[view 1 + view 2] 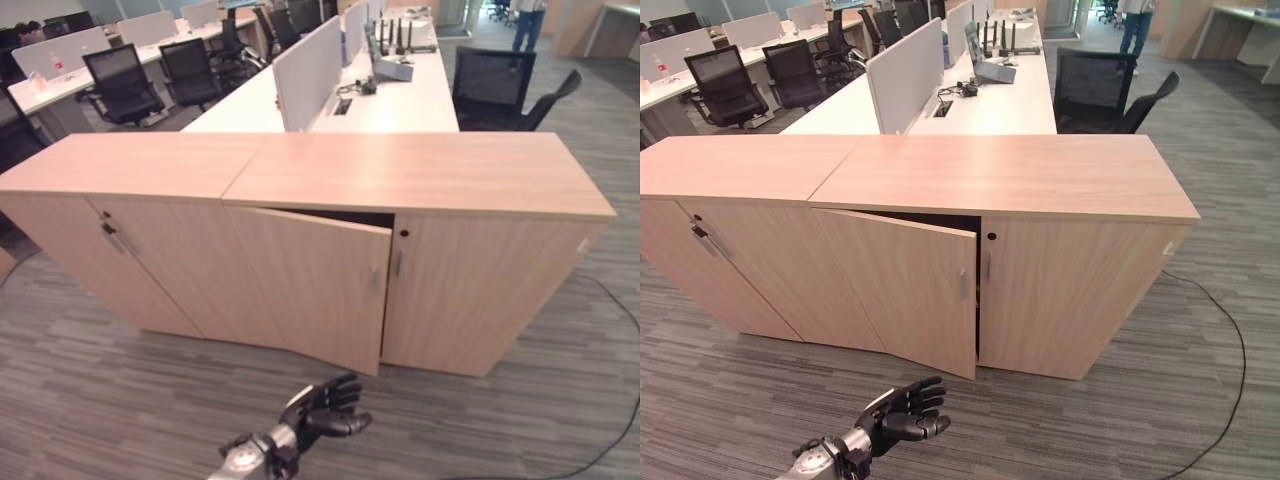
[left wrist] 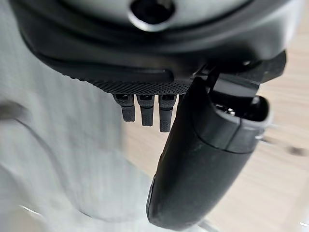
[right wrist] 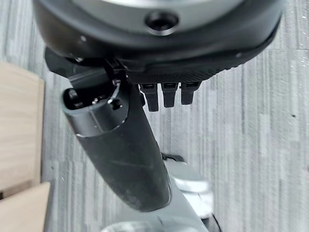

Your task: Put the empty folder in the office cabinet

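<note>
Hand on the left: the left hand (image 1: 322, 410) hangs low over the carpet (image 1: 120, 400), palm roughly up and away from the cabinet, fingers loose and only slightly bent, so it's open and nothing's in it.
Hand on the right: the right hand (image 3: 123, 150) shows up close in its own wrist view, fingers straight, thumb sticking out, also open with nothing in it, carpet beyond it and a bit of pale wood off to one side.
Folder: honestly can't tell where it is from these shots, neither hand has it.
Door: the cabinet door (image 1: 310, 290) is the nearest thing past the left hand. It's swung partway out, its free edge sitting just above the hand in the head views. Hand and door are apart, not touching.
Handle: a slim vertical door handle (image 1: 375, 280) sits near that free edge.
Gap: there's a dark strip along the top of the ajar door, inside too dark to make out.
Office cabinet: the office cabinet (image 1: 480, 290) is light wood, its right-hand door shut, with a small keyhole (image 1: 404, 233) near its top corner.
Neighbour: a second cabinet (image 1: 130, 270) butts up against its left side, doors shut.
Further back: white desks (image 1: 400, 100) with a divider screen (image 1: 305, 70) and black office chairs (image 1: 490, 85).
Way back: a person's legs (image 1: 527, 25) at the far end of the room.
</note>
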### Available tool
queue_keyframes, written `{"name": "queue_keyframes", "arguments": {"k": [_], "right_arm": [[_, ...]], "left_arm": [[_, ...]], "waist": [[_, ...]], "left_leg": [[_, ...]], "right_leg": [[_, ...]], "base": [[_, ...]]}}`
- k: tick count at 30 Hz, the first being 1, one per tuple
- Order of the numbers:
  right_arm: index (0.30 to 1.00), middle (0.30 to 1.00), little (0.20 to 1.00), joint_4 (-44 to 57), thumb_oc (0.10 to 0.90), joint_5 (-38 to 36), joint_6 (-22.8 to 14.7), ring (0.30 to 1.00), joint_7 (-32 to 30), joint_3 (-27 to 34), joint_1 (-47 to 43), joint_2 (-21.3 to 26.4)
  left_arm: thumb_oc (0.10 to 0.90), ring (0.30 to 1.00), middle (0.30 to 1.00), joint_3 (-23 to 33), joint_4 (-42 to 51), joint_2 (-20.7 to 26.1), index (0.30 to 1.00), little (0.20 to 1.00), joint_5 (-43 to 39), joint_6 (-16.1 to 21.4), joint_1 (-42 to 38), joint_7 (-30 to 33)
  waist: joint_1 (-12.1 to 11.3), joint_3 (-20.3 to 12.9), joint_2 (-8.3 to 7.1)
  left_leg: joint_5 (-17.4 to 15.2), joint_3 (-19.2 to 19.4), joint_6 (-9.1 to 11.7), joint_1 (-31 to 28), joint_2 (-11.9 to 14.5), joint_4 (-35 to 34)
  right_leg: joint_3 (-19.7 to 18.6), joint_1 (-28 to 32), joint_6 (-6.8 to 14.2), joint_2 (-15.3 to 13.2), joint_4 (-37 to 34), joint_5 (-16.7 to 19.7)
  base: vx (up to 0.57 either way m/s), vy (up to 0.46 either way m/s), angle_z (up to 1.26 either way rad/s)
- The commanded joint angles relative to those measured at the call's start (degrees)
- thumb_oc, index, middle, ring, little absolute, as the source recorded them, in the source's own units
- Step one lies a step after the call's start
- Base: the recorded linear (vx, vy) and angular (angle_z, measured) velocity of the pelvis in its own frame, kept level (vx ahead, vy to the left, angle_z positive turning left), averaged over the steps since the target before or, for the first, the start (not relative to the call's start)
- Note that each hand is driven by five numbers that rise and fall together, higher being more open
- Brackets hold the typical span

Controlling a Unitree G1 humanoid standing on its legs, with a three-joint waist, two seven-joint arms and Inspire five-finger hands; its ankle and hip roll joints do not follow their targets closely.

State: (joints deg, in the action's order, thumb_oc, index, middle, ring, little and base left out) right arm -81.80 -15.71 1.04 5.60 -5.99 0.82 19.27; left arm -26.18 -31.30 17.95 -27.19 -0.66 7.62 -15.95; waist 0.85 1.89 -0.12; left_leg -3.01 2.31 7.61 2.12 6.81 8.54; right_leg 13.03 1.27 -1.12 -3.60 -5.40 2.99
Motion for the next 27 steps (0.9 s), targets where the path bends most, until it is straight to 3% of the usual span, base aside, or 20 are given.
{"name": "queue_keyframes", "arguments": {"k": [1,2,3,7,12,13,17,22,27], "right_arm": [[0.900,0.900,0.900,-4.24,0.800,1.34,-0.07,0.900,-0.05,-0.53,-2.45,1.41],[0.900,0.900,0.900,-4.25,0.800,1.34,-0.07,0.900,-0.05,-0.53,-2.46,1.41],[0.900,0.900,0.900,-3.97,0.800,1.29,-0.22,0.900,-0.18,-1.12,-3.17,1.27],[0.900,0.900,0.900,-4.26,0.800,1.97,-0.20,0.900,0.50,-1.77,-3.15,0.06],[0.900,0.900,0.900,-4.48,0.800,3.42,-0.21,0.900,0.37,-1.91,-2.60,-0.40],[0.900,0.900,0.900,-4.52,0.800,3.96,-0.10,0.900,0.48,-2.14,-2.09,-1.11],[0.900,0.900,0.900,-4.21,0.800,5.19,0.35,0.900,0.78,-2.91,-0.50,-2.74],[0.900,0.900,0.900,-3.38,0.800,5.65,0.19,0.900,0.42,-3.60,-0.04,-3.28],[0.900,0.900,0.900,-3.40,0.800,8.74,0.26,0.900,-0.07,-5.87,-0.14,-3.44]], "left_arm": [[0.800,0.900,0.900,3.25,3.43,-0.19,0.900,0.900,5.18,6.09,-2.97,1.38],[0.800,0.900,0.900,3.25,3.42,-0.19,0.900,0.900,5.18,6.10,-2.97,1.38],[0.800,0.900,0.900,4.64,-0.60,-0.56,0.900,0.900,6.33,7.00,-2.88,2.58],[0.800,0.900,0.900,6.80,-14.80,-3.55,0.900,0.900,4.06,7.66,-3.42,1.83],[0.800,0.900,0.900,8.22,-28.96,-5.95,0.900,0.900,6.76,6.65,-4.22,2.24],[0.800,0.900,0.900,9.83,-36.97,-7.17,0.900,0.900,9.95,5.92,-5.07,3.01],[0.800,0.900,0.900,17.44,-47.28,-8.40,0.900,0.900,13.02,5.05,-3.96,5.37],[0.800,0.900,0.900,19.60,-47.15,-8.82,0.900,0.900,13.13,6.06,-2.69,7.46],[0.800,0.900,0.900,15.65,-45.69,-9.89,0.900,0.900,17.80,7.31,-2.29,9.10]], "waist": [[-1.16,2.17,-1.33],[-1.11,2.08,-1.35],[-2.39,3.18,-1.15],[-1.99,0.95,0.11],[-1.07,-1.50,1.52],[-0.63,-2.45,1.72],[-0.98,-3.22,1.44],[-1.60,-2.97,1.20],[-1.64,-2.61,1.41]], "left_leg": [[-1.38,-0.90,-3.84,2.39,-4.58,2.33],[-1.32,-0.95,-3.85,2.49,-4.62,2.28],[-0.76,-4.17,-3.85,5.23,-7.70,3.76],[0.89,-3.94,-4.82,-0.32,-7.58,-4.74],[3.51,-2.54,-5.32,-4.09,-7.43,-12.72],[3.41,-2.24,-5.48,-4.81,-7.54,-13.54],[2.70,-2.05,-5.84,-5.98,-8.09,-13.54],[2.59,-2.45,-6.13,-5.86,-8.34,-13.54],[2.37,-2.49,-6.47,-5.54,-8.67,-13.54]], "right_leg": [[4.17,2.07,5.65,-0.10,1.01,-2.91],[4.22,1.97,5.66,-0.13,1.02,-2.91],[2.40,2.72,5.50,0.19,1.42,-2.83],[1.56,3.39,6.08,0.56,1.36,-2.83],[0.84,3.52,6.69,0.21,0.91,-2.59],[0.66,3.64,6.85,0.12,0.51,-2.51],[0.42,4.61,7.26,-0.51,0.40,-2.48],[0.37,4.56,7.53,-0.89,0.40,-2.18],[0.44,4.13,7.87,-1.30,0.40,-1.88]], "base": [[0.03,0.012,-0.42],[0.02,0.015,-0.23],[0.02,0.040,-0.20],[0.09,0.110,-0.42],[0.08,0.112,-0.37],[0.07,0.106,-0.05],[0.05,0.077,-0.06],[0.00,0.044,0.05],[-0.02,0.032,0.00]]}}
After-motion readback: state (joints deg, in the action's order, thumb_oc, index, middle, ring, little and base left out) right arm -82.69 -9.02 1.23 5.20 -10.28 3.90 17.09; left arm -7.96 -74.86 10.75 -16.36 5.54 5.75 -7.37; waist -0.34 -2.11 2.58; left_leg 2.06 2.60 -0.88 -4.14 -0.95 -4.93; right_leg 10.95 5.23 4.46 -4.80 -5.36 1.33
